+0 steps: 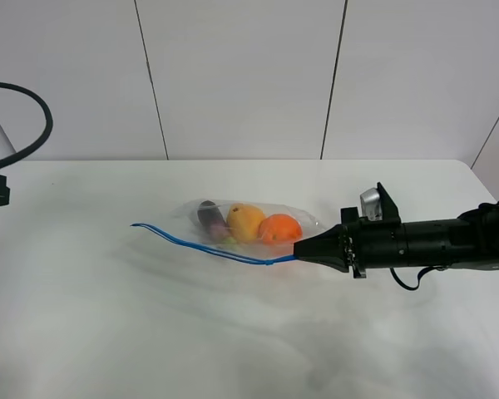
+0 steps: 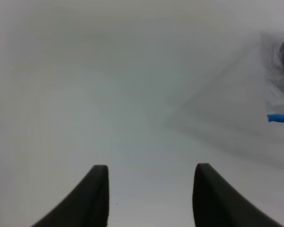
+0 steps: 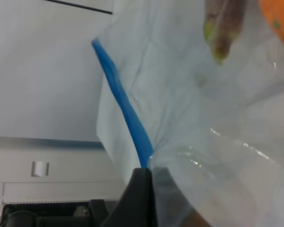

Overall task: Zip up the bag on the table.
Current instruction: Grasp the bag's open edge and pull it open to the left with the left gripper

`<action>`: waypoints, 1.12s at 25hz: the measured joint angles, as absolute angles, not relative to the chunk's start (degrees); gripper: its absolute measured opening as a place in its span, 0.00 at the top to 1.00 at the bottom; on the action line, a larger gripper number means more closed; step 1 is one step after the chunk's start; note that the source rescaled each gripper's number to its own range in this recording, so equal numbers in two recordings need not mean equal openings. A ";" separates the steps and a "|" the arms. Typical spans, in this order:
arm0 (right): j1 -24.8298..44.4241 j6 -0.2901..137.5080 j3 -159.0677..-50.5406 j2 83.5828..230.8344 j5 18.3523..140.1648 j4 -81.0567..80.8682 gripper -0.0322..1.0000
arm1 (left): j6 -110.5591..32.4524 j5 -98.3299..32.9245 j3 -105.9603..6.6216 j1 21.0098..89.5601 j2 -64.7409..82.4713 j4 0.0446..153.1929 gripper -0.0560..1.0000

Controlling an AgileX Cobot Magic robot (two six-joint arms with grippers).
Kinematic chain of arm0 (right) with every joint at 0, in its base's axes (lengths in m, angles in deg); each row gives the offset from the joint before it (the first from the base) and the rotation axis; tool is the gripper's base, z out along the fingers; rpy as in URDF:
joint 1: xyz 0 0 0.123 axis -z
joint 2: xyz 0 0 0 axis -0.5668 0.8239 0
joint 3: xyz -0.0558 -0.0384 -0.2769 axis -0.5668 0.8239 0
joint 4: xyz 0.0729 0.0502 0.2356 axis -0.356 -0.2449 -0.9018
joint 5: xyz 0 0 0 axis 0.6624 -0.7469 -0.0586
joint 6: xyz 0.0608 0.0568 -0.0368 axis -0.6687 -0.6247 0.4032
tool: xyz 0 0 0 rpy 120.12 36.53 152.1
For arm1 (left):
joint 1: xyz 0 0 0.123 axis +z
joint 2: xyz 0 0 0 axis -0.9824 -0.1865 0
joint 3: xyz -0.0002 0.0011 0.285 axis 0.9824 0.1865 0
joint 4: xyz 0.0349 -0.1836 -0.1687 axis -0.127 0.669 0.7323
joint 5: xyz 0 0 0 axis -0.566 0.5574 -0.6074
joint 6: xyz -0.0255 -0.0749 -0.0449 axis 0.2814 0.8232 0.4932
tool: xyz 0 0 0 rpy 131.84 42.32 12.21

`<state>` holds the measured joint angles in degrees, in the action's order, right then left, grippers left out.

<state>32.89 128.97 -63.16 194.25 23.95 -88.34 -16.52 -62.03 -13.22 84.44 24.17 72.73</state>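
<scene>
Two grippers show. The right gripper (image 1: 299, 249) has its black jaws pressed together, pinching the thin blue zip strip (image 1: 201, 243) at the nearest end of the clear crinkly rectangular plastic zip bag (image 1: 303, 221). The bag lies on the large plain white matte table (image 1: 108, 324), stretching away from the fingertips. Just beyond the pinch, inside the bag, sit a round orange fruit (image 1: 280, 228), a yellow fruit (image 1: 245, 221) and a dark purple eggplant (image 1: 209, 216). The left gripper (image 2: 150, 171) is spread wide over bare table, holding nothing, with the strip's far end ahead of it.

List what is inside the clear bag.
Visible through the bag: a purple eggplant, a yellow fruit and an orange, in a row. Anything behind or beneath them is covered and cannot be seen.
</scene>
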 joint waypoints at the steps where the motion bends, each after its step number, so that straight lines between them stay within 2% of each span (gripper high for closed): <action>1: 32.89 129.01 -63.16 194.25 24.10 -88.12 0.97 | -16.51 -61.99 -13.22 83.43 24.17 72.90 0.20; 6: 32.89 129.01 -63.16 194.25 24.22 -87.98 0.97 | -16.66 -62.04 -13.22 73.03 24.17 73.11 0.20; 12: 32.89 129.01 -63.16 194.25 24.58 -87.93 0.97 | -19.56 -61.54 -13.22 54.53 24.17 73.26 0.20; 17: 32.89 129.01 -63.16 194.25 24.58 -87.93 0.97 | -20.75 -58.14 -13.22 44.71 24.17 73.31 0.20; 21: 32.89 129.01 -63.16 194.25 24.58 -87.93 0.97 | -22.48 -55.96 -13.24 41.07 23.58 73.33 0.20; 28: 32.89 129.01 -63.16 194.25 24.64 -87.93 0.97 | -22.89 -52.76 -13.24 40.49 15.04 73.38 0.20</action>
